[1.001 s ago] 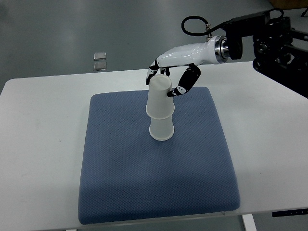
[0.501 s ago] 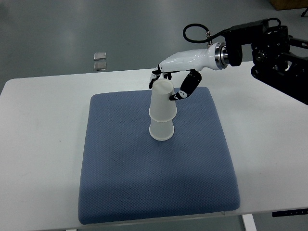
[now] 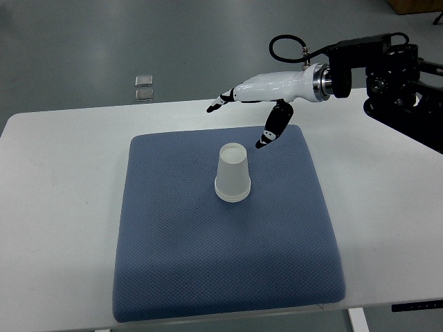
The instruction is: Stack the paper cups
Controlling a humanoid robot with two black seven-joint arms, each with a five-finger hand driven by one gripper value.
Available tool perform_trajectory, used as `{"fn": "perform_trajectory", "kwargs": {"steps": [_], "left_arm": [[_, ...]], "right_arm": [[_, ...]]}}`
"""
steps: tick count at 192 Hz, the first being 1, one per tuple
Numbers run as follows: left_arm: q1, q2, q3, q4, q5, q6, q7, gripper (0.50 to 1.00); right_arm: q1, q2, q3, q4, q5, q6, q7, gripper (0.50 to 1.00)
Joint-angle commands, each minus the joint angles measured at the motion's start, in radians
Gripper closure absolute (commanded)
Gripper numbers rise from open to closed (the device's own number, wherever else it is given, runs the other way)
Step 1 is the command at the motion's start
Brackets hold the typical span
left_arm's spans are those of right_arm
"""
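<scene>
Blue pad (image 3: 228, 277) on table (image 3: 55, 207). Paper cups (image 3: 232, 173) stand upside down on pad, behind its centre, nested as one stack: stacking looks done. Right hand (image 3: 242, 117) beyond stack, fingers spread, holding nothing; no loose cups visible

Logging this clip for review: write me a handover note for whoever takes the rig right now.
Right hand: open, holding nothing, raised behind the cups. Left arm: not in view.
Stacked paper cups: upside down, nested into one stack, standing alone near the middle of the blue mat on the white table.
Done: the upper cup is seated on the lower one and released.
Left: no other loose cup shows; withdraw the hand.
</scene>
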Motion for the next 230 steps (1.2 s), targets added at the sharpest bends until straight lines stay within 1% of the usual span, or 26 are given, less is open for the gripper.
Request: {"fn": "perform_trajectory", "kwargs": {"steps": [1,18,32,49,53,58,72,74,83,95,127,142,170,203,230], "left_arm": [[0.0,0.0,0.0,0.0,0.0,0.0,0.0,0.5],[0.0,0.0,0.0,0.0,0.0,0.0,0.0,0.5],[0.0,0.0,0.0,0.0,0.0,0.0,0.0,0.5],[0.0,0.0,0.0,0.0,0.0,0.0,0.0,0.5],[0.0,0.0,0.0,0.0,0.0,0.0,0.0,0.5],[0.0,0.0,0.0,0.0,0.0,0.0,0.0,0.5],[0.0,0.0,0.0,0.0,0.0,-0.002,0.0,0.5],[0.0,0.0,0.0,0.0,0.0,-0.002,0.0,0.5],[0.0,0.0,0.0,0.0,0.0,0.0,0.0,0.5],[0.0,0.0,0.0,0.0,0.0,0.0,0.0,0.5],[0.0,0.0,0.0,0.0,0.0,0.0,0.0,0.5],[0.0,0.0,0.0,0.0,0.0,0.0,0.0,0.5],[0.0,0.0,0.0,0.0,0.0,0.0,0.0,0.5],[0.0,0.0,0.0,0.0,0.0,0.0,0.0,0.5],[0.0,0.0,0.0,0.0,0.0,0.0,0.0,0.5]], "right_arm": [[-0.023,-0.017,0.044,-0.047,0.013,-0.04,-0.001,0.587],[-0.063,-0.014,0.112,-0.134,0.056,-0.081,-0.004,0.589],[-0.096,-0.011,0.158,-0.216,0.118,-0.133,-0.037,0.589],[-0.146,-0.003,0.202,-0.292,0.243,-0.236,-0.066,0.589],[-0.152,-0.002,0.206,-0.3,0.262,-0.247,-0.069,0.589],[-0.169,0.003,0.215,-0.32,0.32,-0.285,-0.075,0.589],[-0.206,0.007,0.224,-0.346,0.478,-0.359,-0.101,0.589],[-0.206,0.007,0.224,-0.346,0.478,-0.359,-0.101,0.589],[-0.23,0.02,0.224,-0.351,0.584,-0.4,-0.124,0.589],[-0.261,0.037,0.226,-0.354,0.673,-0.451,-0.139,0.589],[-0.327,0.093,0.227,-0.355,0.787,-0.589,-0.155,0.587],[-0.349,0.121,0.245,-0.355,0.813,-0.615,-0.161,0.587],[-0.404,0.176,0.342,-0.357,0.822,-0.637,-0.182,0.587],[-0.445,0.238,0.425,-0.355,0.825,-0.696,-0.175,0.587],[-0.499,0.299,0.523,-0.352,0.826,-0.718,-0.17,0.587]]}}
